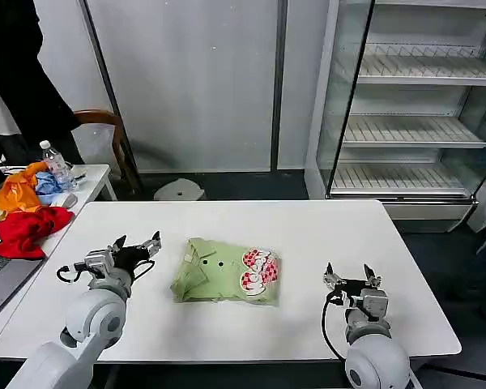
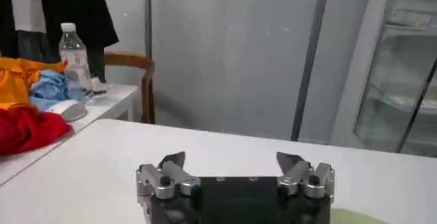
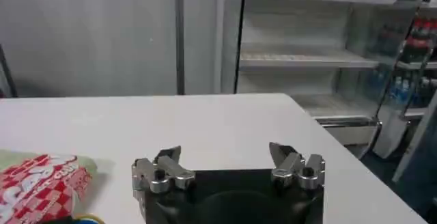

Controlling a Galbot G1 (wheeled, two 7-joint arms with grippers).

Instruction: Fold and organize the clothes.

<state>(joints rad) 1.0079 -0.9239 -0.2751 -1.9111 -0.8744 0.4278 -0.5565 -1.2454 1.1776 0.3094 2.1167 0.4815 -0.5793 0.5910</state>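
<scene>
The clothes are one light green T-shirt (image 1: 225,271), lying folded into a compact rectangle in the middle of the white table (image 1: 308,235). Its red, pink and white print faces up at its right end (image 3: 42,186). My left gripper (image 1: 138,244) hovers just left of the shirt, open and holding nothing (image 2: 231,159). To the right of the shirt, nearer the table's front edge, my right gripper (image 1: 349,275) is also open with nothing between its fingers (image 3: 225,153). Neither gripper touches the fabric.
A side table at the far left carries a pile of red (image 1: 26,229), orange (image 1: 18,193) and blue garments plus a water bottle (image 1: 57,165). A wooden chair (image 1: 105,130) stands behind it. A glass-door cooler (image 1: 413,105) stands at the back right.
</scene>
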